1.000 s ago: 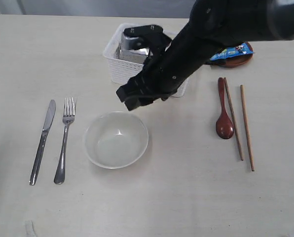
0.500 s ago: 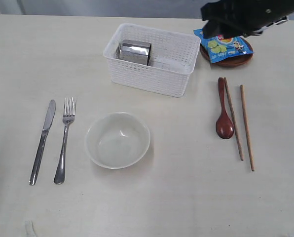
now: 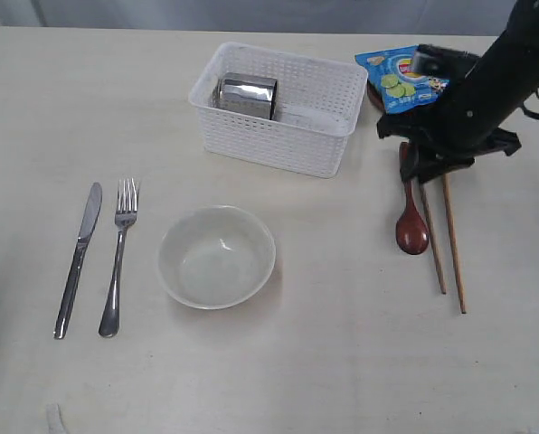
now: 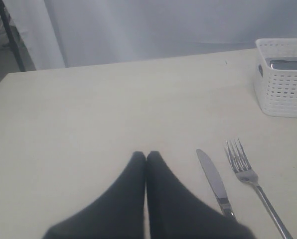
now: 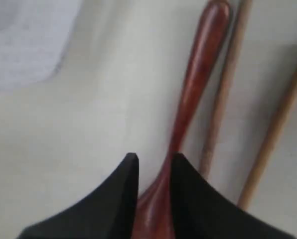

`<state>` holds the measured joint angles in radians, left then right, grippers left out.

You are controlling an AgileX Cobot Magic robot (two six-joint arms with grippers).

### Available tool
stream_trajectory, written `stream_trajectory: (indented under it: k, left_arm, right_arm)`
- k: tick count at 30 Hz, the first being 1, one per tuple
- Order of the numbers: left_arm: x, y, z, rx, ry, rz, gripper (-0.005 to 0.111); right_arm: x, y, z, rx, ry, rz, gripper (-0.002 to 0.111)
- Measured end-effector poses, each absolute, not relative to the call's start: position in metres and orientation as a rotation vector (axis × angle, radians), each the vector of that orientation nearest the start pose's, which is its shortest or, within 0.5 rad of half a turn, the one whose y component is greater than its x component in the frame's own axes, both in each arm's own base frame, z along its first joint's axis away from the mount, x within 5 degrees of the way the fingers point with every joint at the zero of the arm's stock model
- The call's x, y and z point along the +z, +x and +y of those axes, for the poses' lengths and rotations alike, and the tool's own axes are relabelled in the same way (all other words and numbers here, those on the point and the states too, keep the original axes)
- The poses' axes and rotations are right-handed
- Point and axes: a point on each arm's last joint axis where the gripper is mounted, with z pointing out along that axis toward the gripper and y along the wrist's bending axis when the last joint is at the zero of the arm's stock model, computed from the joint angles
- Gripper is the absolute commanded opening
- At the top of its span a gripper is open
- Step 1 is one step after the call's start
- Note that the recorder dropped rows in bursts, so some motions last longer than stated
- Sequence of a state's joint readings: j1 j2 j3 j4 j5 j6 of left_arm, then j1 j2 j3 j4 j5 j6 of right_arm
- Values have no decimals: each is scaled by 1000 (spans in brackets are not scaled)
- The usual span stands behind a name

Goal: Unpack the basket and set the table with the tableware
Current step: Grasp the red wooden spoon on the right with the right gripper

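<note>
One wooden spoon beneath slightly parted right tool, left tool pressed together — knife nearby.

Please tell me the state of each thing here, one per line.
basket: upright, holds the cup
cup: on its side
bowl: upright, empty
knife: lying flat
fork: lying flat
spoon: lying flat, handle beneath the right jaws
chopsticks: lying flat
snack bag: lying flat, partly hidden
left gripper: shut
right gripper: part open above spoon, empty

My exterior camera looks steeply down on the pale cream tabletop. It shares the white perforated plastic basket with my low left wrist view, the reddish-brown wooden spoon with my close right one.
</note>
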<state>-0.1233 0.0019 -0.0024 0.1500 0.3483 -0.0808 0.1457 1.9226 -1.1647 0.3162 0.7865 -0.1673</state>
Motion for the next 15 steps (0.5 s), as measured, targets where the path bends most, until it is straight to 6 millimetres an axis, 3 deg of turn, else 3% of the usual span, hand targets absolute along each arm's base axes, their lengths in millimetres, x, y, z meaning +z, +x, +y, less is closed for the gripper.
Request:
stream_trajectory:
  k: [4,15]
  left_arm:
    - [183,54,-2,2,132,1823,0]
    - [183,54,-2,2,132,1823,0]
  right_arm:
    - [123,348,73,223,-138,3090,23]
    - [116,346,100,92,-196,3046,21]
